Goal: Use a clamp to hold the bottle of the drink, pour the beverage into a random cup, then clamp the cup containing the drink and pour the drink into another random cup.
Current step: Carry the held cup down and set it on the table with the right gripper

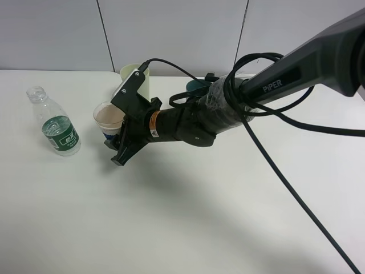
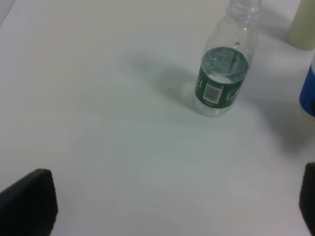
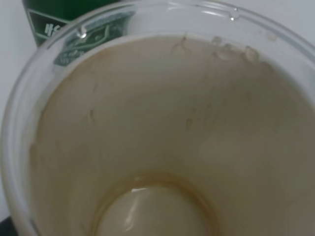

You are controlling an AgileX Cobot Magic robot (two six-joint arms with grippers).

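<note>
Right gripper (image 1: 121, 141): I see it reaching across to centre-left of the exterior high view; its jaws are at the cup, but whether they are pressing on it I cannot tell.
Cup (image 1: 108, 119): clear, with a blue band low on its wall, on or close to the worktop (image 1: 188, 217); a stained inside and a little pale liquid at the bottom fill my right wrist view.
Bottle (image 1: 55, 123): uncapped, green label, upright at far left, apart from the cup.
Left gripper (image 2: 172, 216): jaws wide apart, holding nothing, over bare worktop near the bottle.
Cream cup (image 1: 138, 80): behind the right gripper, partly hidden.
</note>
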